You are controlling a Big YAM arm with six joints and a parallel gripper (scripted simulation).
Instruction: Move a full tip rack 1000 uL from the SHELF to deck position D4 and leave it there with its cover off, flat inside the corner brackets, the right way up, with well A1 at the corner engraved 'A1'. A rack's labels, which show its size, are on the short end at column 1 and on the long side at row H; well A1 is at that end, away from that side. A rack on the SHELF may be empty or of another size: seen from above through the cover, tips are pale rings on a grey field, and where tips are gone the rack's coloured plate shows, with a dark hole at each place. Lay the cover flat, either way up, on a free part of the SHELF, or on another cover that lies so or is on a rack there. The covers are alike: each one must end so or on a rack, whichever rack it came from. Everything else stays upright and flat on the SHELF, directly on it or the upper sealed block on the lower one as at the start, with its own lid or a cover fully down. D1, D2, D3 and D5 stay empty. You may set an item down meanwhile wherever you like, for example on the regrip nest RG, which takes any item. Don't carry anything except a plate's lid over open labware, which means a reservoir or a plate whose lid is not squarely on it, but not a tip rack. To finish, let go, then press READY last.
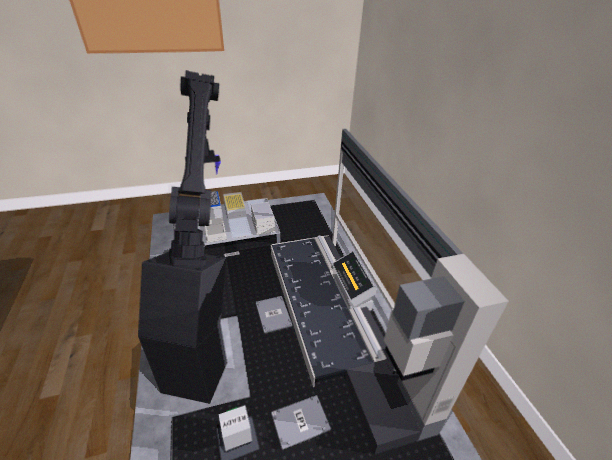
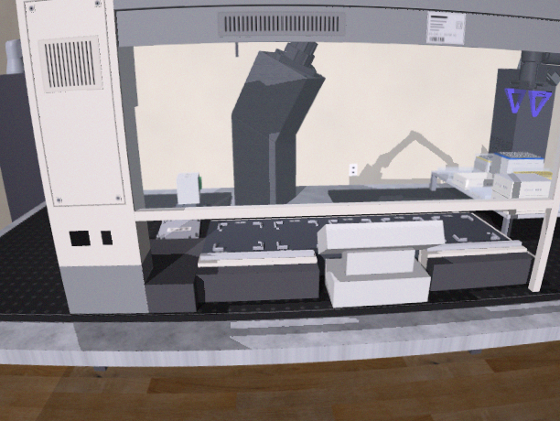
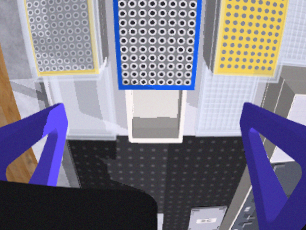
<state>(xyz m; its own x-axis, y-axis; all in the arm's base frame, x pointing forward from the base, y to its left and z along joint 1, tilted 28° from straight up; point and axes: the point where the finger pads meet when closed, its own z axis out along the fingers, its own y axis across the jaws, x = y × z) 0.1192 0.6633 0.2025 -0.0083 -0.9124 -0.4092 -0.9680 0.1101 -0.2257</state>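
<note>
My gripper (image 1: 217, 165) (image 2: 527, 101) (image 3: 153, 112) is open and empty, and hangs high above the SHELF (image 1: 240, 231). In the wrist view three racks stand in a row at the top. The blue-rimmed rack (image 3: 157, 29) (image 2: 519, 157) (image 1: 215, 198) in the middle shows pale rings all over. The yellow-rimmed rack (image 3: 60, 25) on the left also shows pale rings on grey. The yellow rack (image 3: 253, 23) (image 1: 234, 201) (image 2: 531, 176) on the right shows a coloured plate with dark holes. The deck (image 1: 300, 260) with its corner brackets bears nothing.
A white open trough (image 3: 154, 116) lies on the SHELF just below the blue rack. Grey blocks (image 3: 293, 89) (image 1: 261, 216) stand at the shelf's right. The RG nest (image 1: 275, 316), the READY button (image 1: 235, 425) and the LP1 pad (image 1: 300, 421) lie on the dark table.
</note>
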